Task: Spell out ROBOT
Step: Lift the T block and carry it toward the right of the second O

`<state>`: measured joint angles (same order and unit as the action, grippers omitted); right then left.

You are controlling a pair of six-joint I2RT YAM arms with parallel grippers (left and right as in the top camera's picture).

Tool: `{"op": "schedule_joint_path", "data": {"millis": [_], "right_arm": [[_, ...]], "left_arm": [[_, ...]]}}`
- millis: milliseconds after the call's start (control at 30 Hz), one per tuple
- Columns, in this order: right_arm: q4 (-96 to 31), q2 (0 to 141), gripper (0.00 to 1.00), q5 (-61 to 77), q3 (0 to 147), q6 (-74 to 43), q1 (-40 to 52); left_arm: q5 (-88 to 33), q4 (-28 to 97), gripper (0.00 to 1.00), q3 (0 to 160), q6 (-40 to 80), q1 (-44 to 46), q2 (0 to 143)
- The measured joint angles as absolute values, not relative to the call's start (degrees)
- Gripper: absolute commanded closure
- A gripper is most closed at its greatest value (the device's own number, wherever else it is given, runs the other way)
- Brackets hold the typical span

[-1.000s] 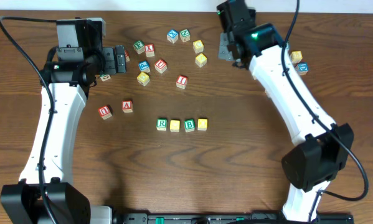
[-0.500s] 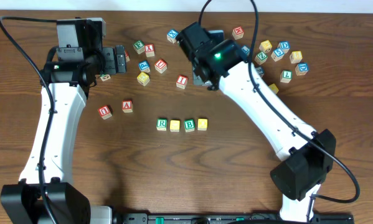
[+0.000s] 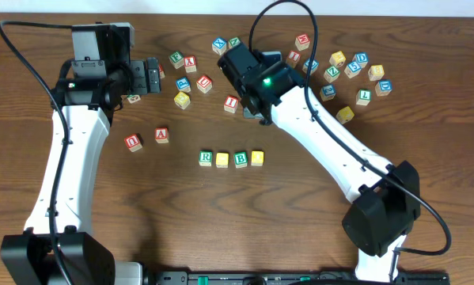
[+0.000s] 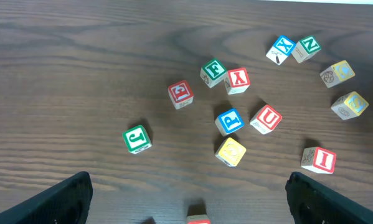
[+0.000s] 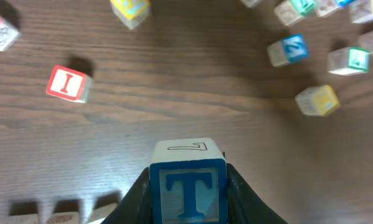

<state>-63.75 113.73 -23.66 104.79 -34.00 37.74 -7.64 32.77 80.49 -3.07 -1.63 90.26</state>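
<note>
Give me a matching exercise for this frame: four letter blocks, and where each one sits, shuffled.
1 T block
2 R block
3 green J block
4 red I block

a left end of the four-block row
b leftmost block in the left wrist view
c gripped by the right pincer
d loose, close beside the right arm

Pairs: 1-c, 2-a, 3-b, 4-d

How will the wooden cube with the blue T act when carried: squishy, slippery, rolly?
The wooden cube with the blue T looks hard, so it likely won't squish. Its flat sides are pinched by the right gripper, so it probably won't slip. Set down flat, it should rest, not roll.
</note>
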Motion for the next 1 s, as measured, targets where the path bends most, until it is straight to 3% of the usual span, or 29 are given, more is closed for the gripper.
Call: {"op": "schedule_joint_path", "data": {"millis": [200, 700, 1000], "right_arm": [[-60.8, 113.7, 0.88, -19.5, 101.7, -32.2, 35.9], [-54.5, 108.4, 0.80, -16.7, 91.8, -30.3, 35.0], [-49.6, 101.0, 0.81, -15.2, 82.7, -30.4, 35.0]], "left_arm": [[-7.6, 32.8, 0.02, 80.5, -3.1, -1.6, 90.3], [-7.6, 32.8, 0.02, 80.5, -3.1, -1.6, 90.3], [-7.6, 32.8, 0.02, 80.5, -3.1, -1.6, 90.3]]}}
